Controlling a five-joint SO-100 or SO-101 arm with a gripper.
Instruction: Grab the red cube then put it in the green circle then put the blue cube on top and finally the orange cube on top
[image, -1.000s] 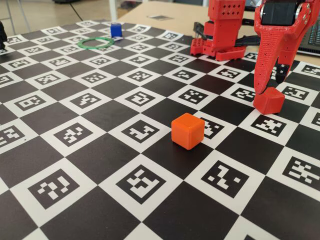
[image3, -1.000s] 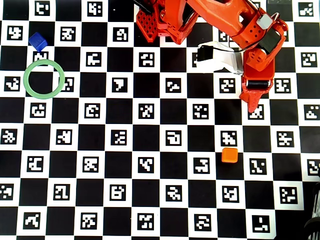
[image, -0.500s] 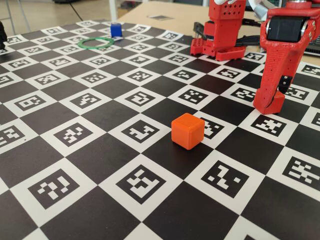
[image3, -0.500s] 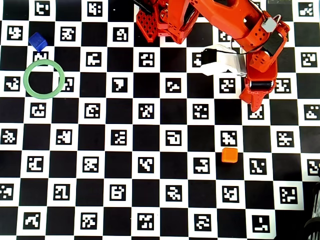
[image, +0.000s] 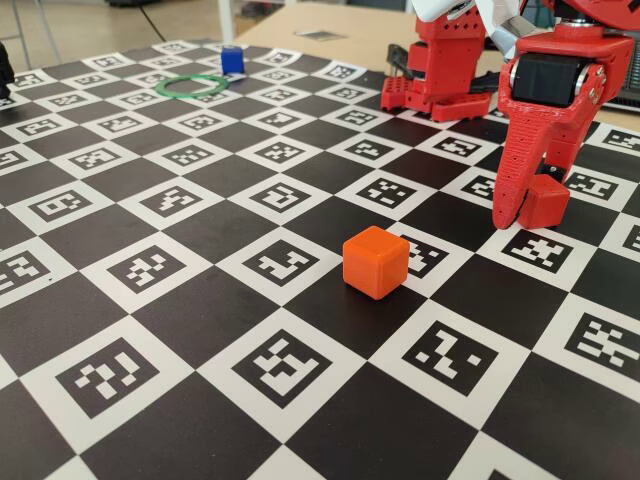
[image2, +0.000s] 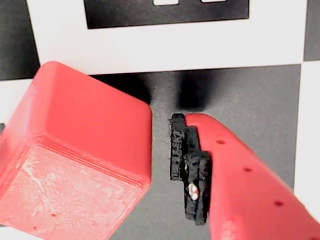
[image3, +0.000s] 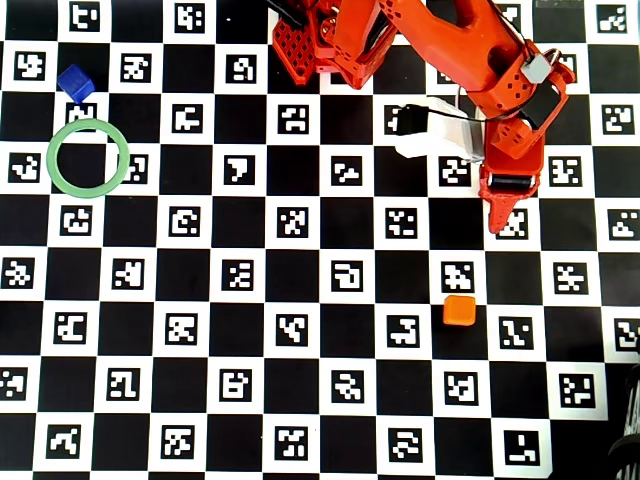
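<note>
The red cube (image: 546, 200) stands on the board at the right, between my gripper's fingers (image: 525, 207). In the wrist view the red cube (image2: 85, 160) fills the left half, and a thin gap separates it from the black pad (image2: 187, 167) of the right finger. The gripper (image2: 100, 165) is open around the cube. From overhead the gripper (image3: 500, 212) hides the cube. The orange cube (image: 375, 262) (image3: 460, 310) sits alone in front of it. Far off at the left lie the green circle (image: 190, 96) (image3: 51, 158) and, just beyond it, the blue cube (image: 232, 58) (image3: 75, 82).
The arm's red base (image: 445, 70) (image3: 320, 40) stands at the board's far edge. A white camera housing (image3: 425, 130) rides on the arm. The checkered marker board (image: 200, 330) covers the table; bare wood shows behind it.
The gripper has turned and shifted a little to the left in the fixed view. The red cube, hidden behind it half a second ago, shows again beside the front finger.
</note>
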